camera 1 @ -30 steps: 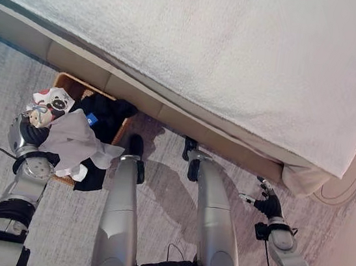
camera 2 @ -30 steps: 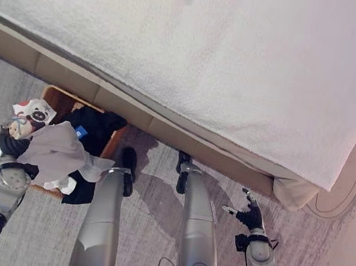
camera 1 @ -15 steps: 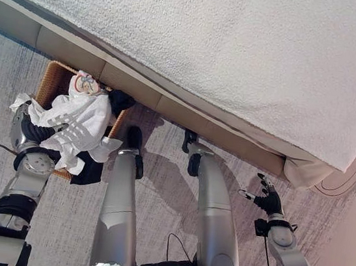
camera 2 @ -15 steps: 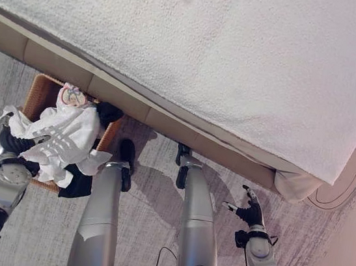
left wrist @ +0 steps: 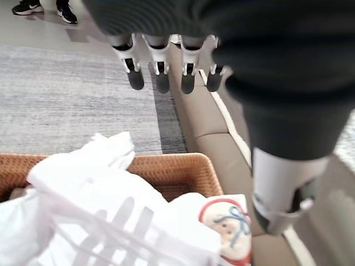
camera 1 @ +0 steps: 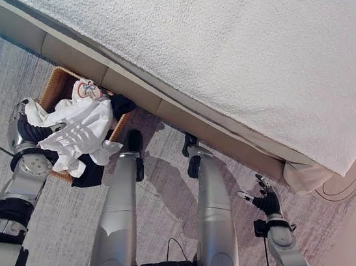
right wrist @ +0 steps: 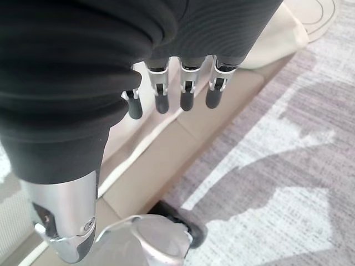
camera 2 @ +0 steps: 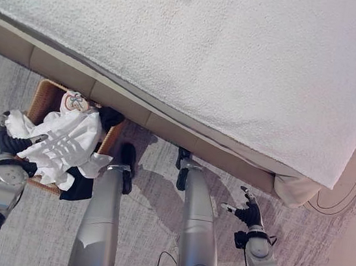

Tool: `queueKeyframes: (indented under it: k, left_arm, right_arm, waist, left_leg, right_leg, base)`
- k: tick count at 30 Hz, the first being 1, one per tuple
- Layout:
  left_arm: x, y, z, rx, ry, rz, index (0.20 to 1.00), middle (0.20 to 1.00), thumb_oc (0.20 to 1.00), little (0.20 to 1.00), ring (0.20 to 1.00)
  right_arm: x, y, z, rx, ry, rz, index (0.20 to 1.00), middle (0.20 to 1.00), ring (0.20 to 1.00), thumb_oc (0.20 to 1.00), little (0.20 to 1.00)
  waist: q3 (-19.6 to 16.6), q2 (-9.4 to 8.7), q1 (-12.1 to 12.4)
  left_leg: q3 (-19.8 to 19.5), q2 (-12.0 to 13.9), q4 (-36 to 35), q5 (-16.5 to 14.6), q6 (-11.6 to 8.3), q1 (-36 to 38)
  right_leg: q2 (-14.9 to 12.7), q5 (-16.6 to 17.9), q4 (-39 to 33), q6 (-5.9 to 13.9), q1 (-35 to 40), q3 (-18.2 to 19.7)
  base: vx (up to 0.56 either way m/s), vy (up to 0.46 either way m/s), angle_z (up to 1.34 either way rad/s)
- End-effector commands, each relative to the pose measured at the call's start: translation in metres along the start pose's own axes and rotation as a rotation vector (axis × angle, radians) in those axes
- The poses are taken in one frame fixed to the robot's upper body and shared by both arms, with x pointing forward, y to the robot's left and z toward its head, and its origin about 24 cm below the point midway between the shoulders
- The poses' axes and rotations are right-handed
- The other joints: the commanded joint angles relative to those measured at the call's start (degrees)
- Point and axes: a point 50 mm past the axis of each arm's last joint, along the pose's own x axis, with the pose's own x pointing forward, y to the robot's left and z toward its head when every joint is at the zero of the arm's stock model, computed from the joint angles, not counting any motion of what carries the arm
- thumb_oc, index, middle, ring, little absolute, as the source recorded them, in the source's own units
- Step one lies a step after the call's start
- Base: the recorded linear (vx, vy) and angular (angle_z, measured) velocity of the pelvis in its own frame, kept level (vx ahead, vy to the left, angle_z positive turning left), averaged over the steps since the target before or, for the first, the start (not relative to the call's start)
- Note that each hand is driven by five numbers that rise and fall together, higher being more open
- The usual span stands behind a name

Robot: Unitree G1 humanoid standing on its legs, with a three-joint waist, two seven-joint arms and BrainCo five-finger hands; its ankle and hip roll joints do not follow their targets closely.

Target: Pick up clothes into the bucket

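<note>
On the floor beside the bed (camera 1: 240, 56), at the robot's left, stands a woven bucket (camera 1: 54, 84) of brown wicker; a plain white garment (camera 1: 80, 127) lies heaped over its rim, a dark garment (camera 1: 91, 171) showing beneath it and spilling over the near edge; the left robot hand (left wrist: 161, 69) hangs just above this pile, its fingers straight and released, grasping nothing, the white cloth lying directly below and slightly toward the robot from the fingertips; the garment's long axis seems to run from the bucket's far rim toward the robot's legs; the right robot hand (camera 1: 262, 200) hovers well apart over the carpet (camera 1: 164, 190) near the bed's corner, fingers loosely spread and empty; the left hand is plainly nearer, so tucking the overhanging cloth inside would probably fall to it.
</note>
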Motion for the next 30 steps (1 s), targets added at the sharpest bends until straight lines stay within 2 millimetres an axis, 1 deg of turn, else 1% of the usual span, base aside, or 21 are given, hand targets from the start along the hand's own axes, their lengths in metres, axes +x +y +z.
queueKeyframes:
  k: [1, 2, 3, 4, 6, 9, 12, 13, 14, 16, 17, 18, 19, 20, 21, 22, 24, 25, 26, 27, 30]
  left_arm:
    - [-0.013, -0.001, -0.004, -0.203, 0.017, -0.009, 1.0, 1.0, 1.0, 1.0, 1.0]
    - [-0.019, -0.01, -0.005, -0.294, 0.037, -0.05, 1.0, 1.0, 1.0, 1.0, 1.0]
    - [-0.022, -0.016, -0.008, -0.334, 0.059, -0.075, 1.0, 1.0, 1.0, 1.0, 1.0]
    - [-0.024, -0.021, -0.001, -0.419, 0.044, -0.107, 1.0, 1.0, 1.0, 1.0, 1.0]
    - [-0.031, -0.035, -0.008, -0.459, 0.089, -0.182, 1.0, 1.0, 1.0, 1.0, 1.0]
    - [-0.044, -0.052, -0.016, -0.523, 0.142, -0.246, 1.0, 1.0, 1.0, 1.0, 1.0]
    - [-0.053, -0.062, -0.025, -0.53, 0.185, -0.272, 1.0, 1.0, 1.0, 1.0, 1.0]
    - [-0.057, -0.064, -0.029, -0.518, 0.2, -0.274, 1.0, 1.0, 1.0, 1.0, 1.0]
    - [-0.06, -0.064, -0.033, -0.494, 0.206, -0.273, 1.0, 1.0, 1.0, 1.0, 1.0]
    - [-0.071, -0.069, -0.046, -0.457, 0.256, -0.297, 1.0, 1.0, 1.0, 1.0, 1.0]
    - [-0.071, -0.069, -0.046, -0.457, 0.256, -0.297, 1.0, 1.0, 1.0, 1.0, 1.0]
    - [-0.084, -0.074, -0.057, -0.422, 0.297, -0.33, 1.0, 1.0, 1.0, 1.0, 1.0]
    - [-0.084, -0.074, -0.058, -0.422, 0.297, -0.33, 1.0, 1.0, 1.0, 1.0, 1.0]
    - [-0.097, -0.08, -0.069, -0.353, 0.327, -0.386, 1.0, 1.0, 1.0, 1.0, 1.0]
    - [-0.097, -0.08, -0.069, -0.353, 0.327, -0.386, 1.0, 1.0, 1.0, 1.0, 1.0]
    - [-0.11, -0.083, -0.082, -0.208, 0.333, -0.466, 1.0, 1.0, 1.0, 1.0, 1.0]
    - [-0.124, -0.084, -0.1, -0.137, 0.402, -0.51, 1.0, 1.0, 1.0, 1.0, 1.0]
    - [-0.131, -0.085, -0.106, -0.128, 0.431, -0.524, 1.0, 1.0, 1.0, 1.0, 1.0]
    - [-0.143, -0.087, -0.118, -0.114, 0.512, -0.543, 1.0, 1.0, 1.0, 1.0, 1.0]
    - [-0.153, -0.089, -0.126, -0.088, 0.554, -0.571, 1.0, 1.0, 1.0, 1.0, 1.0]
    - [-0.178, -0.097, -0.138, -0.026, 0.621, -0.67, 1.0, 1.0, 1.0, 1.0, 1.0]
  right_arm:
    - [-0.006, -0.013, -0.014, -0.023, 0.063, -0.016, 1.0, 1.0, 1.0, 1.0, 1.0]
    - [-0.005, -0.014, -0.017, -0.022, 0.079, -0.024, 1.0, 1.0, 1.0, 1.0, 1.0]
    - [-0.005, -0.016, -0.019, -0.024, 0.093, -0.026, 1.0, 1.0, 1.0, 1.0, 1.0]
    - [-0.002, -0.019, -0.017, -0.021, 0.092, -0.038, 1.0, 1.0, 1.0, 1.0, 1.0]
    - [0.001, -0.026, -0.021, -0.027, 0.121, -0.06, 1.0, 1.0, 1.0, 1.0, 1.0]
    - [0.0, -0.028, -0.029, -0.027, 0.16, -0.072, 1.0, 1.0, 1.0, 1.0, 1.0]
    - [-0.001, -0.03, -0.038, -0.009, 0.206, -0.09, 1.0, 1.0, 1.0, 1.0, 1.0]
    - [-0.003, -0.029, -0.043, -0.003, 0.228, -0.086, 1.0, 1.0, 1.0, 1.0, 1.0]
    - [-0.006, -0.028, -0.048, 0.003, 0.249, -0.084, 1.0, 1.0, 1.0, 1.0, 1.0]
    - [-0.015, -0.023, -0.066, 0.031, 0.335, -0.065, 1.0, 1.0, 1.0, 1.0, 1.0]
    - [-0.015, -0.023, -0.066, 0.031, 0.335, -0.065, 1.0, 1.0, 1.0, 1.0, 1.0]
    - [-0.025, -0.02, -0.081, 0.025, 0.408, -0.043, 1.0, 1.0, 1.0, 1.0, 1.0]
    - [-0.025, -0.02, -0.081, 0.025, 0.409, -0.043, 1.0, 1.0, 1.0, 1.0, 1.0]
    - [-0.032, -0.018, -0.091, -0.01, 0.456, -0.02, 1.0, 1.0, 1.0, 1.0, 1.0]
    - [-0.032, -0.018, -0.091, -0.01, 0.456, -0.02, 1.0, 1.0, 1.0, 1.0, 1.0]
    - [-0.038, -0.018, -0.1, -0.046, 0.502, -0.011, 1.0, 1.0, 1.0, 1.0, 1.0]
    - [-0.04, -0.017, -0.102, -0.036, 0.512, -0.009, 1.0, 1.0, 1.0, 1.0, 1.0]
    - [-0.042, -0.017, -0.104, -0.024, 0.527, -0.016, 1.0, 1.0, 1.0, 1.0, 1.0]
    - [-0.043, -0.014, -0.106, -0.006, 0.542, -0.022, 1.0, 1.0, 1.0, 1.0, 1.0]
    - [-0.045, -0.012, -0.108, 0.009, 0.553, -0.027, 1.0, 1.0, 1.0, 1.0, 1.0]
    - [-0.051, -0.006, -0.114, -0.003, 0.588, -0.005, 1.0, 1.0, 1.0, 1.0, 1.0]
  waist:
    - [-1.0, 2.53, 1.33]
    - [-1.0, 3.04, 1.61]
    - [-1.0, 3.43, 1.61]
    - [-1.0, 3.92, 1.53]
    - [-1.0, 5.2, 1.71]
    - [-1.0, 6.55, 1.71]
    - [-1.0, 7.7, 1.57]
    - [-1.14, 7.97, 1.57]
    - [-2.26, 8.1, 1.51]
    - [-5.11, 8.38, 1.77]
    - [-5.13, 8.38, 1.77]
    - [-7.73, 8.58, 2.09]
    - [-7.72, 8.59, 2.08]
    - [-10.22, 8.59, 2.43]
    - [-10.19, 8.6, 2.43]
    - [-12.42, 8.78, 2.64]
    - [-14.7, 8.84, 2.67]
    - [-15.52, 8.78, 2.68]
    - [-16.83, 8.7, 2.63]
    - [-17.62, 8.64, 2.51]
    - [-20.26, 8.62, 2.3]
  left_leg:
    - [-3.26, -0.87, -3.38, 1.06, -1.17, 3.6]
    - [-3.23, -1.0, -4.17, 1.2, -1.13, 5.35]
    - [-3.04, -1.05, -4.73, 1.41, -1.12, 6.55]
    - [-2.79, -1.27, -6.25, 3.62, -0.96, 6.9]
    - [-2.79, -1.57, -8.86, 4.06, -1.21, 11.75]
    - [-2.57, -1.84, -12.15, 4.57, -1.49, 18.62]
    - [-2.61, -1.88, -16.2, 5.45, -1.94, 26.05]
    - [-2.59, -1.88, -17.82, 5.98, -2.07, 28.48]
    - [-2.48, -1.84, -19.23, 6.18, -2.2, 30.07]
    - [-2.68, -1.77, -22.04, 6.7, -2.5, 33.34]
    - [-2.69, -1.77, -22.06, 6.73, -2.5, 33.33]
    - [-2.68, -1.72, -24.33, 7.19, -2.68, 35.96]
    - [-2.7, -1.7, -24.46, 7.25, -2.69, 36.08]
    - [-2.93, -1.79, -26.79, 7.78, -2.9, 38.47]
    - [-2.94, -1.79, -26.8, 7.79, -2.9, 38.51]
    - [-2.75, -1.6, -29.05, 8.34, -3.13, 40.9]
    - [-2.33, -1.31, -31.11, 8.71, -3.37, 42.85]
    - [-2.2, -1.28, -31.85, 8.8, -3.41, 43.6]
    - [-2.07, -1.11, -33.26, 9.14, -3.45, 44.66]
    - [-1.83, -0.89, -34.63, 9.48, -3.49, 45.84]
    - [-1.14, -0.37, -37.68, 10.21, -3.5, 48.21]
  right_leg:
    - [-2.89, -5.57, 0.76, 4.07, 7.73, 1.95]
    - [-2.89, -5.69, 0.4, 4.05, 9.32, 1.88]
    - [-3.02, -5.59, 0.15, 4.03, 10.32, 1.98]
    - [-3.35, -3.73, -1.08, 3.72, 10.8, 1.77]
    - [-3.58, -3.77, -2.57, 3.92, 15.23, 1.79]
    - [-3.7, -3.5, -4.77, 3.94, 21.56, 1.55]
    - [-3.29, -3.2, -8.0, 4.05, 28.89, 1.07]
    - [-3.12, -2.79, -9.38, 4.09, 31.12, 0.91]
    - [-2.95, -2.67, -10.39, 4.15, 32.55, 0.78]
    - [-2.5, -2.12, -13.59, 4.29, 36.17, 0.23]
    - [-2.5, -2.1, -13.62, 4.29, 36.16, 0.22]
    - [-1.96, -1.66, -16.22, 4.41, 38.88, -0.27]
    - [-1.94, -1.6, -16.36, 4.41, 39.02, -0.31]
    - [-1.26, -1.0, -19.68, 4.49, 41.89, -1.07]
    - [-1.26, -0.99, -19.7, 4.49, 41.93, -1.08]
    - [-0.72, -0.3, -22.69, 4.56, 44.65, -1.62]
    - [-0.31, 0.37, -25.77, 4.74, 47.13, -1.98]
    - [-0.13, 0.52, -27.03, 4.79, 48.22, -2.17]
    - [0.1, 0.85, -28.44, 4.76, 49.3, -2.57]
    - [0.31, 1.22, -29.76, 4.71, 50.38, -2.6]
    - [0.59, 1.63, -32.37, 4.94, 52.91, -3.34]
  base:
    - [0.0, 0.0, 0.0]
    - [0.0, 0.0, 0.0]
    - [-0.08, 0.014, 0.0]
    - [-0.08, 0.015, 0.06]
    - [-0.02, 0.021, 0.08]
    - [0.03, 0.014, 0.01]
    - [0.06, -0.018, -0.02]
    - [0.08, -0.023, 0.01]
    - [0.1, -0.035, -0.03]
    - [0.12, -0.046, -0.04]
    - [0.13, -0.064, 0.01]
    - [0.08, -0.047, 0.01]
    - [0.15, -0.094, 0.06]
    - [0.07, -0.048, 0.05]
    - [0.14, -0.072, 0.1]
    - [0.1, -0.033, 0.07]
    - [0.11, -0.033, 0.06]
    - [0.1, -0.031, 0.01]
    - [0.09, -0.032, -0.01]
    - [0.09, -0.028, 0.01]
    - [0.09, -0.005, 0.05]
